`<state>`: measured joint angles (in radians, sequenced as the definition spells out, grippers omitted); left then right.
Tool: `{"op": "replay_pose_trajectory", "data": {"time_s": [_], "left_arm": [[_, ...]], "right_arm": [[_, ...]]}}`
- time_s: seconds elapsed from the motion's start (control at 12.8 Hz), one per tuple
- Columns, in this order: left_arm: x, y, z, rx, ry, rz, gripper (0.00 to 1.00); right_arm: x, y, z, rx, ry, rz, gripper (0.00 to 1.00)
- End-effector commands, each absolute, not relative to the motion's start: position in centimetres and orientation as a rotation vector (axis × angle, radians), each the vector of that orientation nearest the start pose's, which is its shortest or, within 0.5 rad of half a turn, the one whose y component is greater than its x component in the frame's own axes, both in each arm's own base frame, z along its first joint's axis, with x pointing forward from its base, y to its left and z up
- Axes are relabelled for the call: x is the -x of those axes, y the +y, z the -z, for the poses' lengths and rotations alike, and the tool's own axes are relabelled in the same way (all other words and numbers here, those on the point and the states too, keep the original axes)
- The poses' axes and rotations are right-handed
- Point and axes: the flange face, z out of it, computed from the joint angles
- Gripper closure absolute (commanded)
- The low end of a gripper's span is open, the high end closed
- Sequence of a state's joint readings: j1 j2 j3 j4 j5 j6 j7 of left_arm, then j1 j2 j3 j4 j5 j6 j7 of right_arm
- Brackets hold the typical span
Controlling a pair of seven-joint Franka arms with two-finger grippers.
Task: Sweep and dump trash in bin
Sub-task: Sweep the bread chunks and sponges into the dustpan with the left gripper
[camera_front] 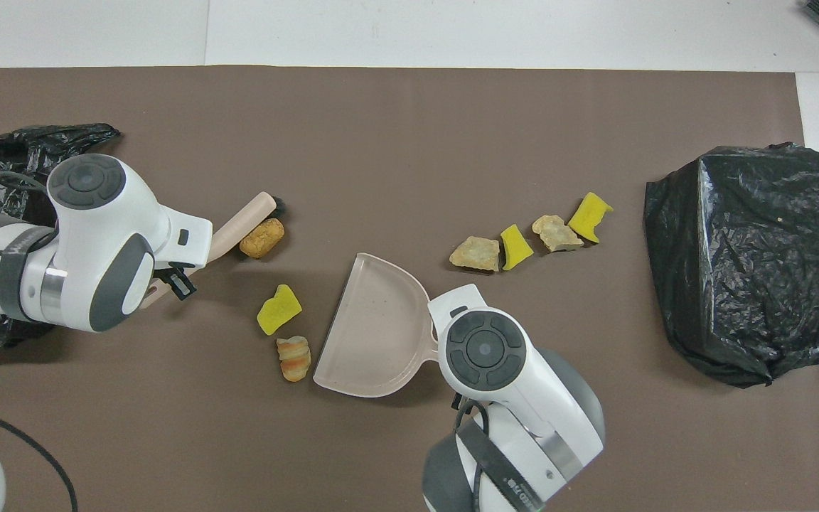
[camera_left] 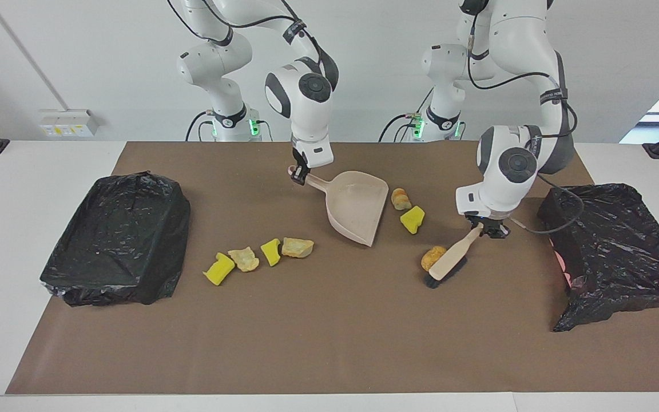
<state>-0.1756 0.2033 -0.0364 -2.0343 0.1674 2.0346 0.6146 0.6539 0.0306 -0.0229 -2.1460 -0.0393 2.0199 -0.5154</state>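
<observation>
While the dustpan (camera_left: pixel 357 206) is held by its handle in the pinched fingers of the right gripper (camera_left: pixel 300 173), the brush (camera_left: pixel 448 264) is clamped at its handle by the left gripper (camera_left: pixel 485 228). Three pieces of trash (camera_left: pixel 433 257) are seen between pan and brush: one touching the bristles, two just beside the pan's mouth. Four more (camera_left: pixel 258 255) are strung in a row toward the right arm's bin (camera_left: pixel 118 240). Another bin (camera_left: pixel 615 246) is set at the left arm's end.

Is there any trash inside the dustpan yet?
No. The dustpan looks bare inside where it shows; all seven trash pieces lie on the brown mat. The right pincer holds its handle, and the arm hides that end from above.
</observation>
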Motion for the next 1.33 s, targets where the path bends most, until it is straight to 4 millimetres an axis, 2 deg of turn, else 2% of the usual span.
{"op": "replay_pose_trajectory", "data": {"time_s": [0.0, 0.16, 0.31, 0.47, 0.55, 0.78, 0.86, 1.01, 1.09, 1.25], "left_arm": [[-49.6, -13.0, -32.2, 2.741, 1.302, -0.426, 1.0], [-48.4, -13.0, -32.5, 2.772, 1.249, -0.519, 1.0], [-47.2, -13.4, -32.6, 2.89, 1.188, -0.624, 1.0], [-46.8, -13.6, -34.2, 2.937, 1.067, -0.618, 1.0], [-46.1, -14.9, -34.7, 2.936, 1.015, -0.629, 1.0], [-44.4, -17.2, -35.1, 2.967, 0.511, -0.645, 1.0], [-43.9, -17.0, -34.8, 2.964, 0.426, -0.65, 1.0], [-42.6, -16.8, -34.2, 2.97, 0.411, -0.656, 1.0], [-42.1, -17.3, -34.1, 2.99, 0.413, -0.67, 1.0], [-40.7, -20.2, -34.2, 3.035, 0.452, -0.702, 1.0]], "right_arm": [[-41.9, 30.3, -38.1, 2.651, -1.785, -0.216, 1.0], [-41.6, 29.9, -37.9, 2.629, -1.811, -0.222, 1.0], [-41.2, 29.7, -37.6, 2.625, -1.816, -0.219, 1.0], [-41.4, 29.3, -37.4, 2.585, -1.865, -0.226, 1.0], [-41.5, 29.1, -37.2, 2.548, -1.908, -0.235, 1.0], [-41.5, 29.0, -37.2, 2.535, -1.923, -0.234, 1.0], [-41.5, 29.0, -37.2, 2.531, -1.929, -0.234, 1.0], [-41.5, 29.0, -37.2, 2.53, -1.929, -0.236, 1.0], [-41.5, 29.0, -37.2, 2.53, -1.929, -0.239, 1.0], [-41.5, 29.0, -37.2, 2.53, -1.929, -0.239, 1.0]]}}
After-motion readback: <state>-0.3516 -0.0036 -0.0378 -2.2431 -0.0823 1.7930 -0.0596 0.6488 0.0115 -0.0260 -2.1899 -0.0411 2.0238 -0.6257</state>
